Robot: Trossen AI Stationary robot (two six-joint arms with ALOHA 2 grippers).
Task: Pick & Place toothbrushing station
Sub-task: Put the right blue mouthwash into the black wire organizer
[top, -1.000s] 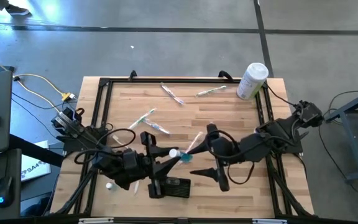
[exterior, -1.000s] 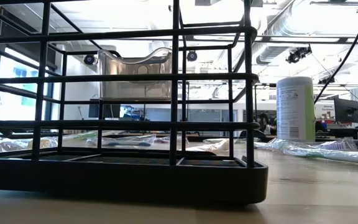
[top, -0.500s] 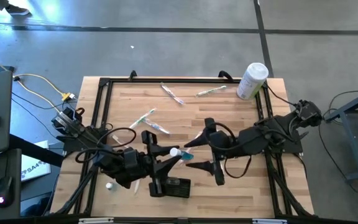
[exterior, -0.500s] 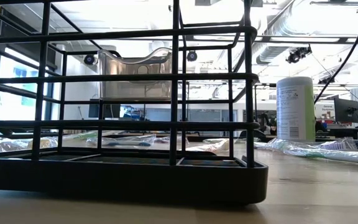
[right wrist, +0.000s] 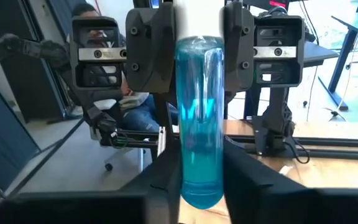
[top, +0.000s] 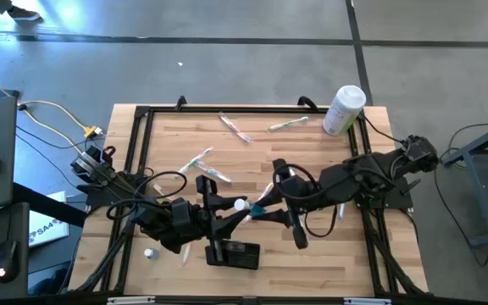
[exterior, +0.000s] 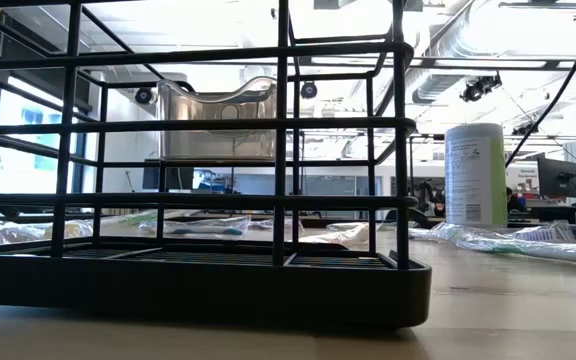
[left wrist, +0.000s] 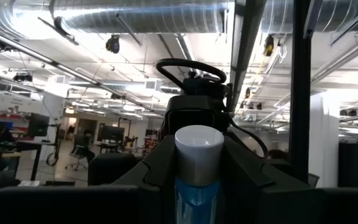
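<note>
Hovering above the near-centre of the wooden table (top: 312, 144), both grippers pinch one clear blue white-capped tube (right wrist: 199, 149): left gripper (top: 234, 206), right gripper (top: 265, 203).

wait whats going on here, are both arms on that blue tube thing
Yes, it looks like a handover. The left gripper holds a blue tube with a white cap above the middle of the wooden table, and the right gripper has closed in on its blue end. The right wrist view shows the tube between both sets of fingers. The black holder rack sits at the table's near edge, and wrapped toothbrushes lie scattered by a white canister.
</note>
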